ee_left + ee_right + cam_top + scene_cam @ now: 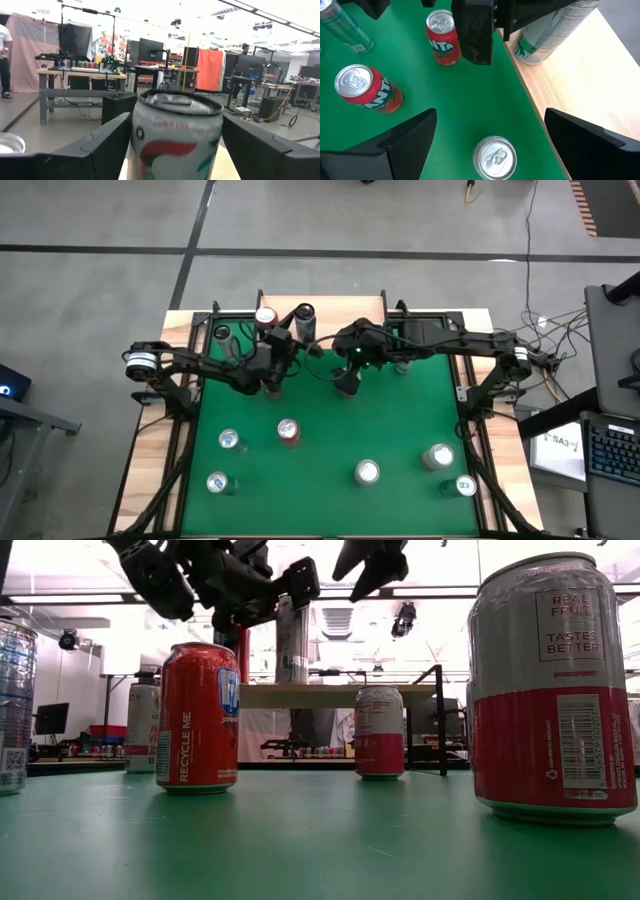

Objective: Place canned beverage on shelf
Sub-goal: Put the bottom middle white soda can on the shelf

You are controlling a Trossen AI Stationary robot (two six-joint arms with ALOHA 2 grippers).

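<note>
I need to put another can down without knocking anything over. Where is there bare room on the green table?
The widest bare green lies mid-table, between the red can and the right-hand cans. The front edge between the silver can and the left pair is also free. It is crowded at the back, around the shelf and both grippers.

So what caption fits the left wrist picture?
Left fingers spread either side of a tall white aluminium can above the pale wooden shelf.

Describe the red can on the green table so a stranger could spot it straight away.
On the green table, look at the half away from the wooden shelf, where several cans stand. The red can is just left of the middle; it has a mostly red body, with RECYCLE ME in white down its side.
</note>
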